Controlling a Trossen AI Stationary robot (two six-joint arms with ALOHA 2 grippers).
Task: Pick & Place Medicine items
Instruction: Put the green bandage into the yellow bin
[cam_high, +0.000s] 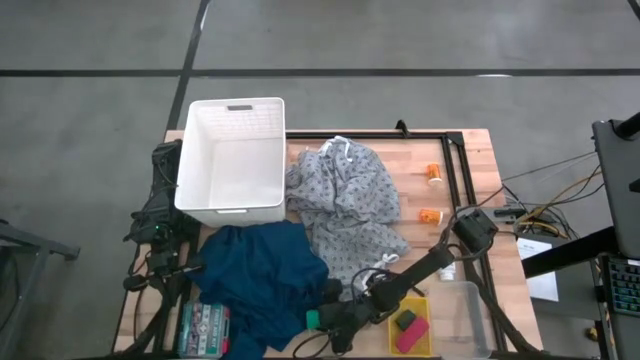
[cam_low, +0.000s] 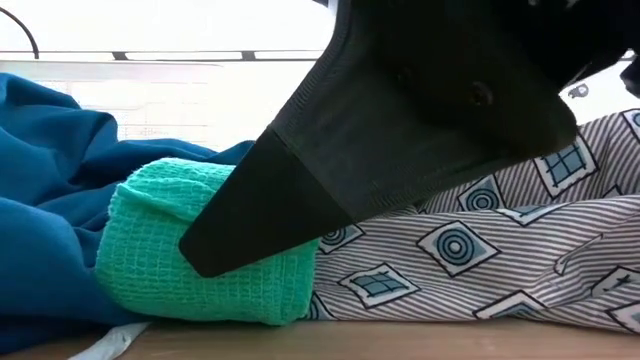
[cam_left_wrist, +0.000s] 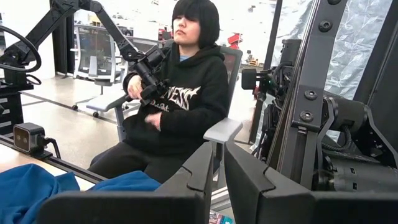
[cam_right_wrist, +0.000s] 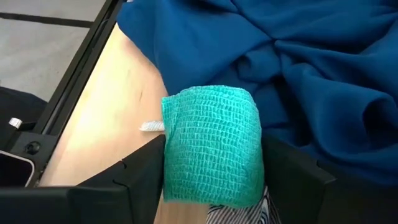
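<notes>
Green mesh bandage roll lying on its side on the wooden table at the near edge, between the two dark fingers of the right tool, one finger at each end face. Fingers spread to the roll's width, closed against it; roll resting on the table surface in the low view, one dark finger crossing its front. Blue cloth bunched just beside and behind the roll, touching it; grey patterned garment on the other side, its hem reaching under the tool. Two small orange medicine pieces on bare wood well apart from the right tool, toward the far right of the table, the second farther back. White basket at the far left corner. Yellow tray holding a green block and a pink block near the right arm. Flat green-and-white box at the near left. Left tool waiting at the table's left side, fingers nearly together with a narrow gap, holding nothing. Seated person in a black hoodie beyond the table.
</notes>
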